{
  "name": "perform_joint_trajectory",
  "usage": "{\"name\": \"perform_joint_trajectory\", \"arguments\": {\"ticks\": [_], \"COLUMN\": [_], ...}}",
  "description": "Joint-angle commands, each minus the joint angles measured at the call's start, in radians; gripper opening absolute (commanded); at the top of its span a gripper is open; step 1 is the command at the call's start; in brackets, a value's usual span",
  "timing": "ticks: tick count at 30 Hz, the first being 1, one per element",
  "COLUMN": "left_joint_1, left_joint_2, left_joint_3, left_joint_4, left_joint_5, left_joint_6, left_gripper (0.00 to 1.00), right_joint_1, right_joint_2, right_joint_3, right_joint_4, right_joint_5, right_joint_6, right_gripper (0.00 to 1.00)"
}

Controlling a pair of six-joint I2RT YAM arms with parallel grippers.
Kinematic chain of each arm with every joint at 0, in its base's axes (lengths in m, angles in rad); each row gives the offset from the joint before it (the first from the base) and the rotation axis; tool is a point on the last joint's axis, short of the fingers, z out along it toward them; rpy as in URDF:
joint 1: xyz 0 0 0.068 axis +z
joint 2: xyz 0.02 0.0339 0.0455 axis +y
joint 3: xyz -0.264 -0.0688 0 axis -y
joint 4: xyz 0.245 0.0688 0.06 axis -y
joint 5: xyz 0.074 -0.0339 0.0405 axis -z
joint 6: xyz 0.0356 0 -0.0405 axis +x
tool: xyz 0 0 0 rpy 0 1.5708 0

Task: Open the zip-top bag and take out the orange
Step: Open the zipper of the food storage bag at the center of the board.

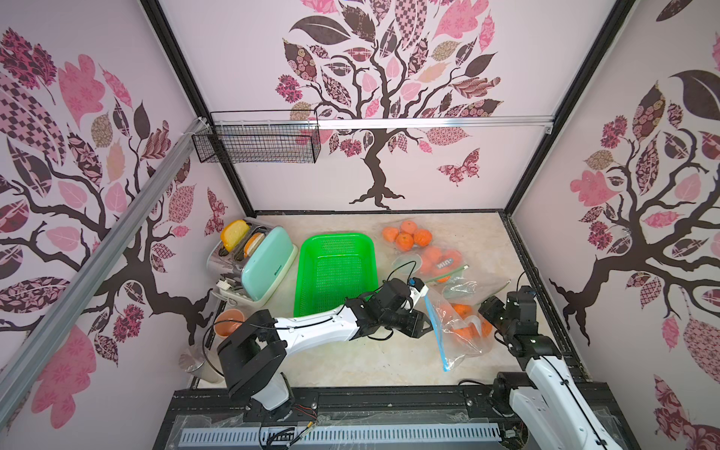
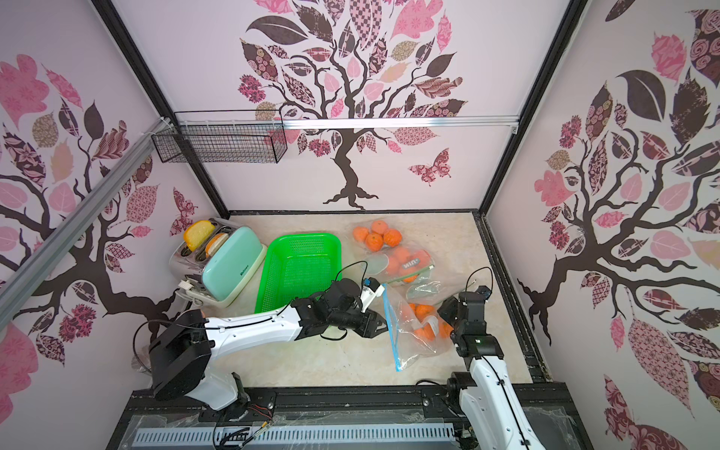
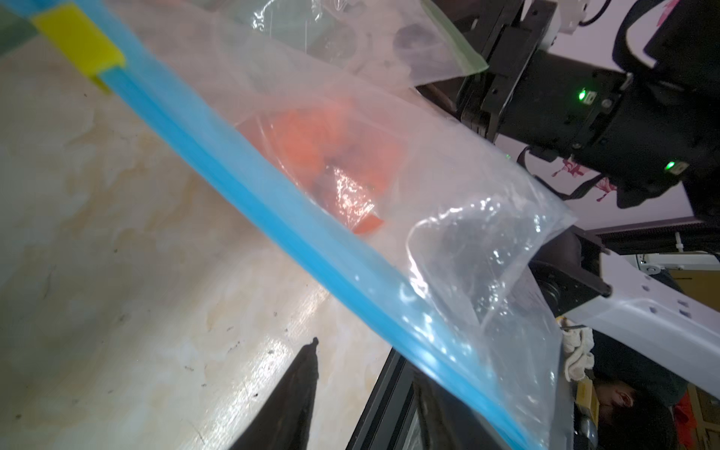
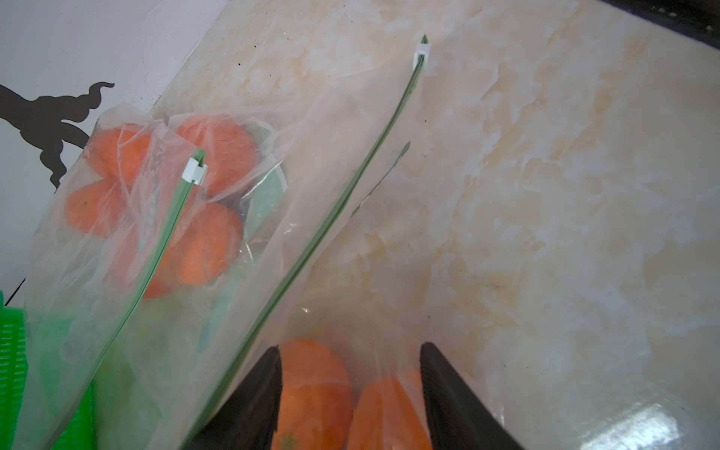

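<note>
Marble-look worktop between tree-papered walls, blue-zip bag slumped by its right edge near the front, oranges inside. Left gripper parted just beside the blue zip strip, holding nothing; right gripper spread wide astride two oranges through the film. Likely trouble: unpinned mouth flopping shut, or a pinch on plastic dragging bag and neighbouring green-zip bag along.

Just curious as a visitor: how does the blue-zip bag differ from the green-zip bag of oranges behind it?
The blue-zip bag has a blue strip with a yellow slider; the green-zip bag has a green strip with a white slider. The blue-zip bag lies nearer the front; the green-zip bag lies farther back, beside the green basket. Both are clear plastic and hold oranges.
</note>
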Motion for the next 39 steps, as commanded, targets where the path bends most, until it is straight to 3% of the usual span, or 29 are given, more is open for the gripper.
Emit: {"name": "perform_joint_trajectory", "arguments": {"ticks": [1,13,20,27,34,36,39], "left_joint_1": [0.011,0.009,-0.041,-0.047,-0.040,-0.027,0.018], "left_joint_2": [0.045,0.190,0.264,0.252,0.119,0.091,0.068], "left_joint_3": [0.038,0.162,0.275,0.274,0.137,0.085,0.018], "left_joint_4": [0.056,0.087,-0.080,-0.117,-0.205,-0.222,-0.225], "left_joint_5": [-0.013,0.020,-0.091,-0.143,-0.270,-0.285,-0.255], "left_joint_6": [-0.005,-0.106,-0.051,-0.039,0.013,0.030,0.054], "left_gripper": [0.44,0.51,0.51,0.21,0.04,0.01,0.00], "right_joint_1": [0.002,0.004,0.003,0.003,0.002,0.003,0.003], "right_joint_2": [-0.011,0.003,0.001,0.002,0.025,0.033,0.054], "right_joint_3": [0.013,0.002,-0.011,-0.014,-0.012,-0.011,-0.003], "right_joint_4": [-0.019,0.003,0.014,0.018,0.024,0.026,0.028], "right_joint_5": [-0.014,-0.032,-0.037,-0.024,-0.004,-0.022,-0.097], "right_joint_6": [-0.001,-0.010,-0.011,-0.017,-0.034,-0.038,-0.051], "right_gripper": [0.59,0.58,0.58,0.57,0.43,0.43,0.51]}}
